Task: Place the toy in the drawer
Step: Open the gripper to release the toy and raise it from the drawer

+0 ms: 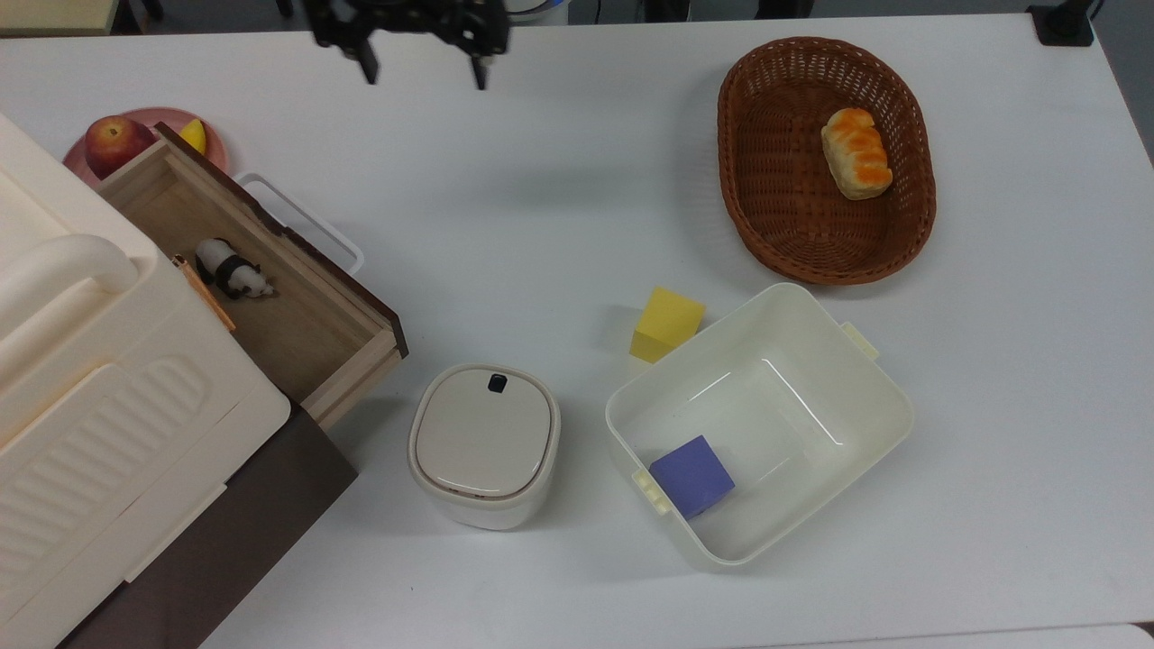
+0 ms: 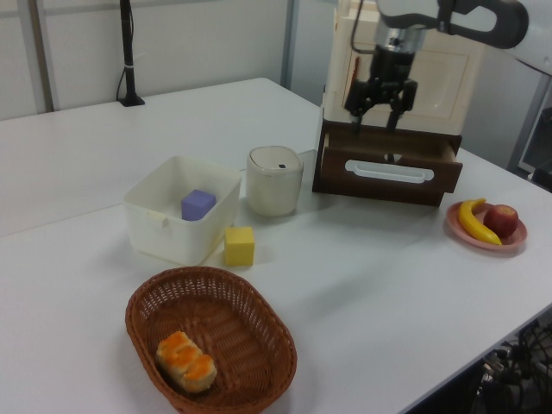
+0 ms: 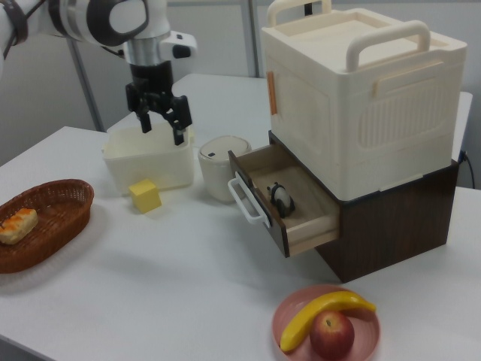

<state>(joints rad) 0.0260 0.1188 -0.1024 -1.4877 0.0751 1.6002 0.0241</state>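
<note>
Inside the open drawer (image 1: 306,333) the toy (image 1: 233,269) is seen lying, so the job looks done, and the fingers (image 1: 368,68) are held apart and empty above the table (image 1: 559,180)

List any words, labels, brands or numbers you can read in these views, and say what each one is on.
None: no readable text in these views.
The lidded container has a small dark mark on its lid, but it has no letters I can make out.
The cabinet, drawer, bin and basket are plain.
</note>
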